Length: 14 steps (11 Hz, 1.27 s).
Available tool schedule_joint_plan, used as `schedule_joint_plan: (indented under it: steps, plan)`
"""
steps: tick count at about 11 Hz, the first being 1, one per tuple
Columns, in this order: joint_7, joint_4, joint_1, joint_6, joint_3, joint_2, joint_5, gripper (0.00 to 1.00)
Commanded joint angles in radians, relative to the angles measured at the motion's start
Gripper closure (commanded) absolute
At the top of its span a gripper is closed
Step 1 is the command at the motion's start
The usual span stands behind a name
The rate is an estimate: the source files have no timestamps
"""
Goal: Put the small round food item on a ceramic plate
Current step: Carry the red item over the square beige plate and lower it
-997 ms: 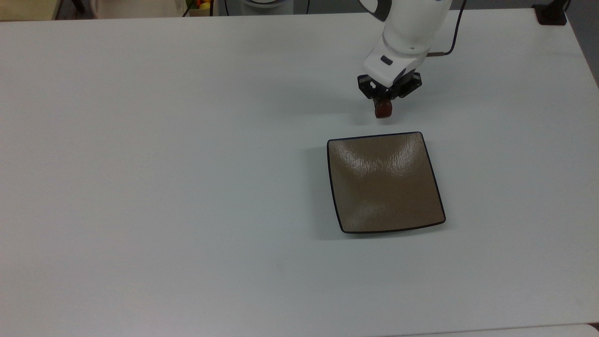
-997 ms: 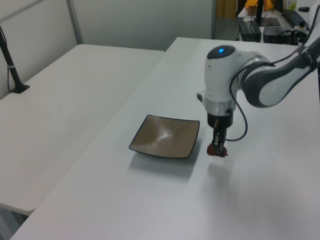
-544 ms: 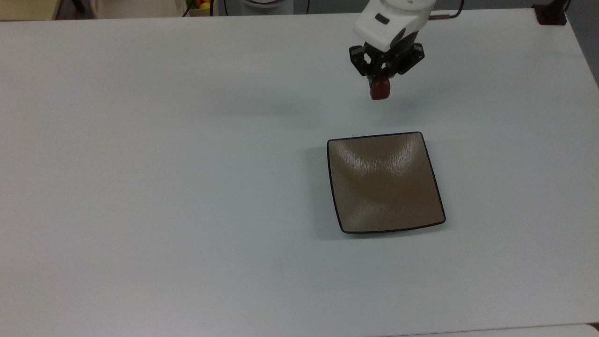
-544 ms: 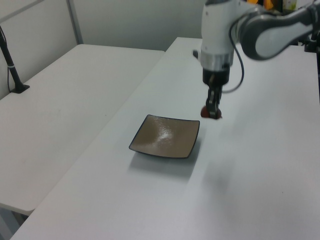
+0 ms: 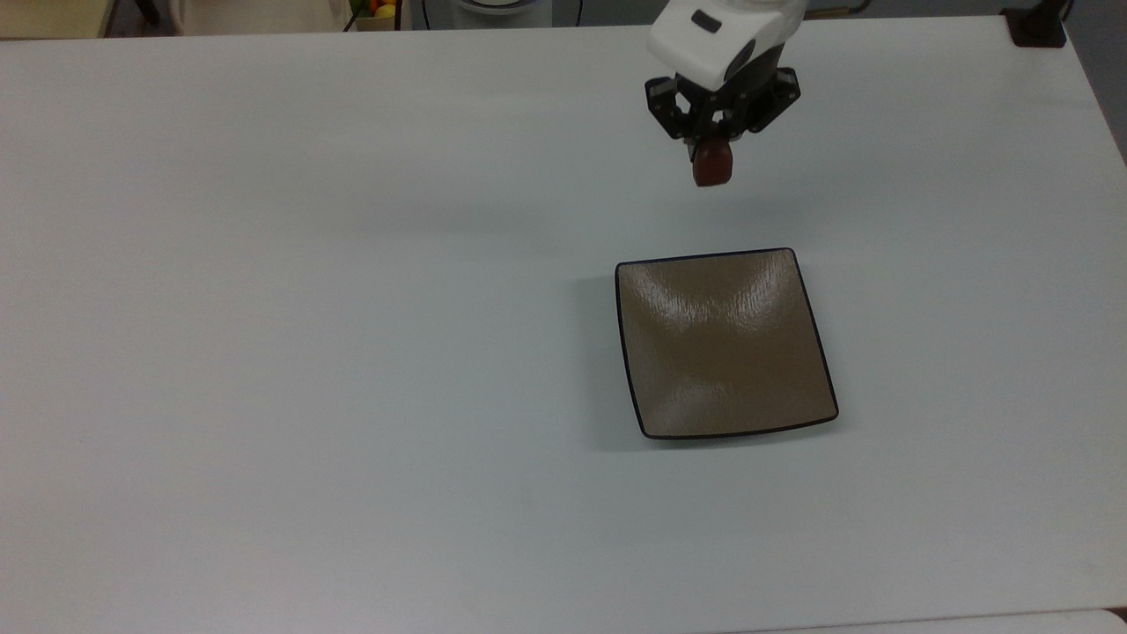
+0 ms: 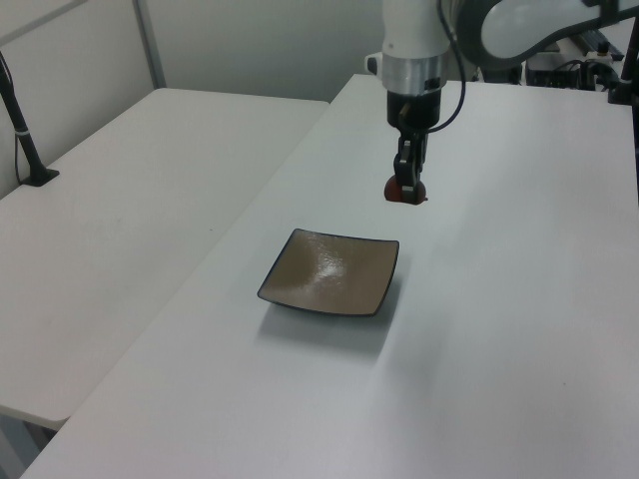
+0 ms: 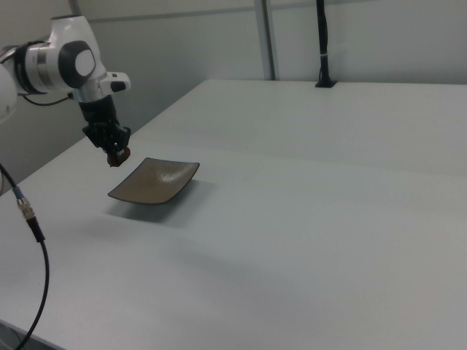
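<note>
Small round food item [image 5: 712,167] hanging clear above table [image 5: 308,308], pinched between closed fingers of gripper [image 5: 715,151]. Sitting beyond far edge of ceramic plate [image 5: 724,343] in top view, apart from it, not yet over it. Plate lying bare. Step in hand, by judgement: carrying phase, grasp done, placing pending. Next move calling for travel over plate centre, lowering close to glossy surface, then opening fingers gently; rounded chunk likely rolling if dropped high.

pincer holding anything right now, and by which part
Yes: the pincer grips the small round food item by its upper end, lifted above the table.
</note>
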Motion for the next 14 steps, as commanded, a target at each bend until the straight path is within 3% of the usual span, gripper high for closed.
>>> schedule_joint_plan:
  steps: [1,9,14]
  plan:
    - [-0.118,0.110,-0.006,0.004,-0.010,0.109,0.015,0.79]
    - [-0.154,0.103,-0.019,0.360,-0.012,0.296,0.014,0.79]
    - [-0.151,0.100,-0.015,0.477,-0.012,0.361,0.015,0.78]
